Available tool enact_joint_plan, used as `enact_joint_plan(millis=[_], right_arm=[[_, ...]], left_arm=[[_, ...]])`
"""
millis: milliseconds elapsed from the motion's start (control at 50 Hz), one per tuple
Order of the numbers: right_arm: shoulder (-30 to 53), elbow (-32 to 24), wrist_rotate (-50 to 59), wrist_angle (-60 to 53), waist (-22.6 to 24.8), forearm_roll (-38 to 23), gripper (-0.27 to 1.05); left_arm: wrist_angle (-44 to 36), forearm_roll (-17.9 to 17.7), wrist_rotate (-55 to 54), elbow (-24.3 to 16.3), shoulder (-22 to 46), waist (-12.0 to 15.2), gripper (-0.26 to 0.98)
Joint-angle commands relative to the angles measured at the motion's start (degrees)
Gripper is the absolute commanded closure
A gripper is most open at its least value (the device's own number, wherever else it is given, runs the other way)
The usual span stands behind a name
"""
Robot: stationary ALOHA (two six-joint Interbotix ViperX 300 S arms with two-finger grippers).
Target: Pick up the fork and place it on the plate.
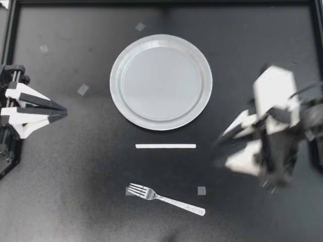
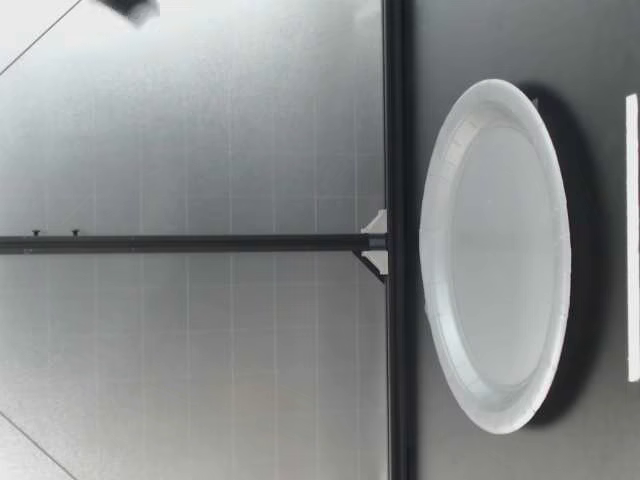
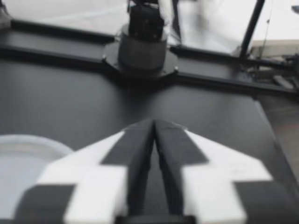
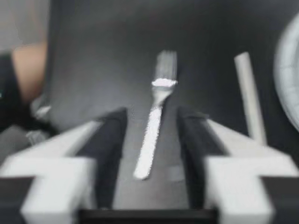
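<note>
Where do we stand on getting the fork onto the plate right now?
Done: nothing yet; the fork lies on the table and the plate is bare. In hand: my right gripper is open, with the fork's handle lined up between its fingers in its wrist view, ungrasped. Remaining: grip, lift, set on the plate. My left gripper is partly open, off to the side.

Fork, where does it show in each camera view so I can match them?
Top view: fork lies across the white strip from the plate, near my right gripper.
Low view: not in it.
Left wrist view: not in it.
Right wrist view: fork seen between the gripper's open fingers.
Shared landmark: the plate, in all views.
</note>
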Motion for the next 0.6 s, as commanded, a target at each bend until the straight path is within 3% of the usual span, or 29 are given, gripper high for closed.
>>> enact_joint_plan(millis=[0,60,280,580], right_arm=[[4.13,-3.6,0.7,0.88,2.37,1.41,0.15],[7.47,-4.13,1.58,0.79,3.08,2.9,0.16],[22.5,-6.94,4.83,-1.67,3.08,4.66,0.28],[34.8,-14.15,5.1,1.05,3.25,4.66,0.28]], left_arm=[[-2.46,0.09,0.0,-0.18,-0.7,-0.09,0.26],[-3.52,0.09,-0.09,0.26,-0.97,-0.09,0.2],[-4.39,0.09,0.09,1.05,0.35,-0.09,0.22],[-4.39,0.09,0.88,1.58,1.23,-0.09,0.22]])
